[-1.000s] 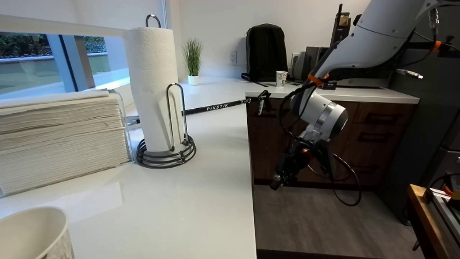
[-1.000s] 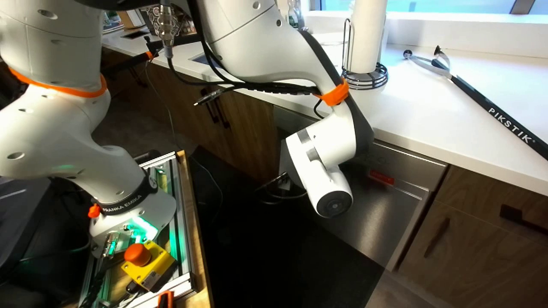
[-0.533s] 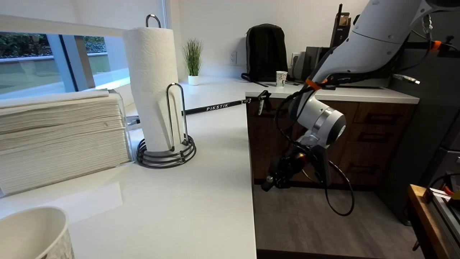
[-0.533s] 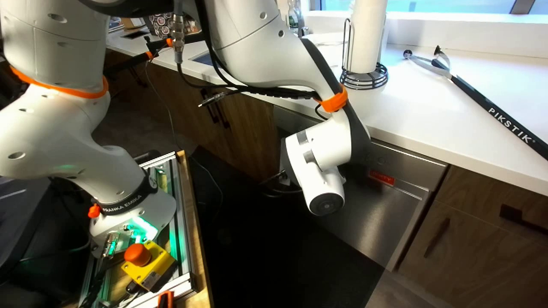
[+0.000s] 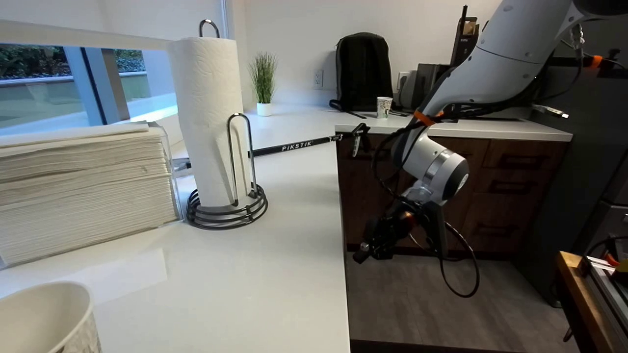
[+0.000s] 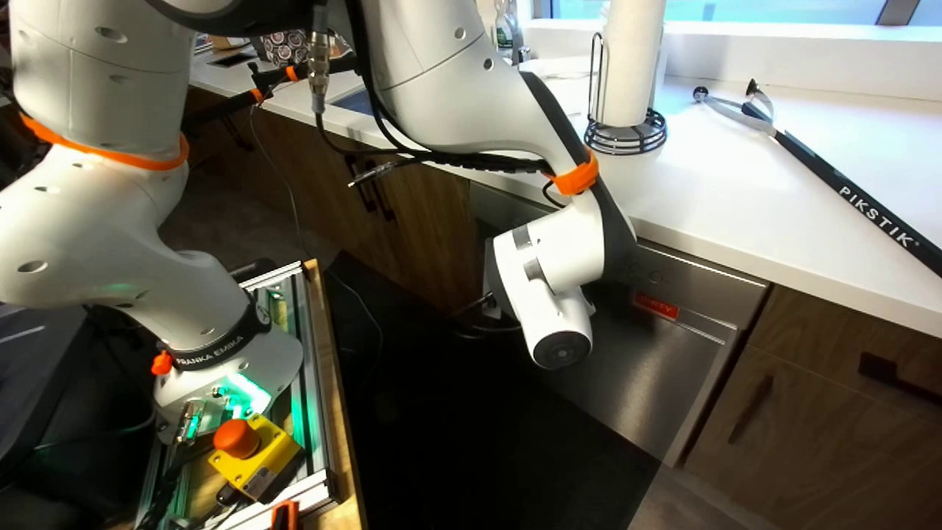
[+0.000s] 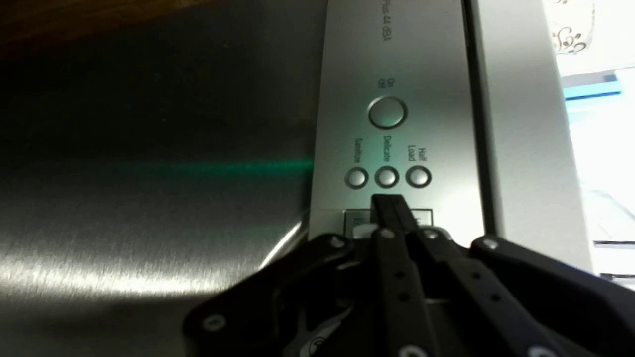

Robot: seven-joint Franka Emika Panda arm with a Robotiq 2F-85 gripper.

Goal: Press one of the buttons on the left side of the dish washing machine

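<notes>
The dishwasher (image 6: 647, 383) has a steel front under the counter, with a red label on it. In the wrist view its control panel (image 7: 342, 89) bears a large round On/Off button (image 7: 387, 113) and three small round buttons, Sanitize (image 7: 356, 177), Delicate (image 7: 387, 177) and Half Load (image 7: 418, 176). My gripper (image 7: 388, 198) is shut and empty, its tips just below the Delicate button in the picture. It partly covers a framed display (image 7: 424, 216). I cannot tell if the tips touch the panel. In an exterior view the gripper (image 5: 362, 255) is beside the counter edge, below the top.
The white counter (image 5: 274, 274) overhangs the dishwasher. On it stand a paper towel holder (image 5: 211, 122), a stack of paper towels (image 5: 83, 191), a cup (image 5: 49, 318) and a PIKSTIK grabber (image 6: 846, 184). Its handle sticks out past the edge. Cables hang round my wrist.
My arm and gripper have moved towards the counter and dishwasher, slightly lower. The motion is smaller in the last half second. The gripper's tilt looks about the same.
</notes>
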